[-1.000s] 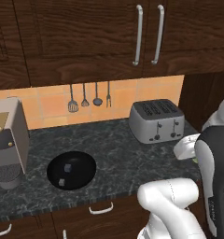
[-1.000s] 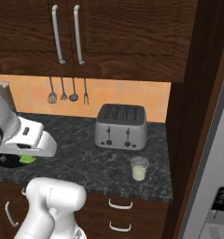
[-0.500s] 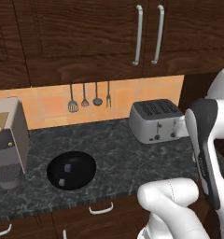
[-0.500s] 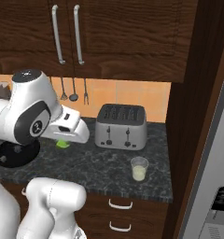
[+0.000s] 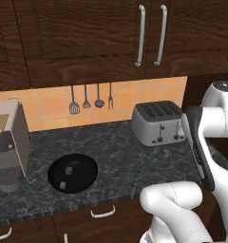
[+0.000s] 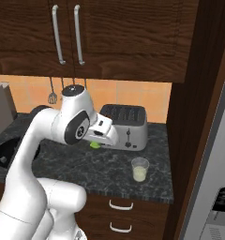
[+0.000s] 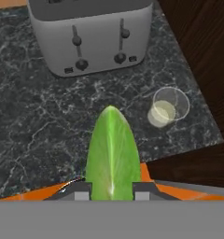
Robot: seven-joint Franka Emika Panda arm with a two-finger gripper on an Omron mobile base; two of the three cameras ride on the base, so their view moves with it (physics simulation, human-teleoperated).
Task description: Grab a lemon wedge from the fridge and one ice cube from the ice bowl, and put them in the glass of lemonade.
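Gripper (image 7: 112, 189) closed on the lemon wedge (image 7: 113, 151), jaws pinching it from both sides at its base, pointed tip sticking out forward. Wedge yellow-green, held above the dark speckled counter (image 7: 34, 121). In the right base view a green sliver of the lemon wedge (image 6: 94, 145) visible under the hand, hanging in front of the toaster (image 6: 126, 125), above the counter.

Glass of lemonade (image 7: 166, 108) standing upright on the counter, near the counter's right end beside the dark wooden side panel (image 7: 202, 56); pale liquid in its lower part. From the hand view, glass ahead and to the right of the wedge tip, apart from it. Right base view: glass of lemonade (image 6: 139, 169) near the front edge of the counter, in front of the toaster and to its right, not touching it.

Ice bowl (image 5: 72, 172) sitting on the counter well to the left of the toaster (image 5: 156, 122), near the front edge, a couple of pale cubes inside. Coffee machine (image 5: 9, 144) to its left. Utensils (image 5: 90, 98) hanging on the orange backsplash. Fridge (image 6: 216, 187) door at the far right edge, black dispenser panel low down.
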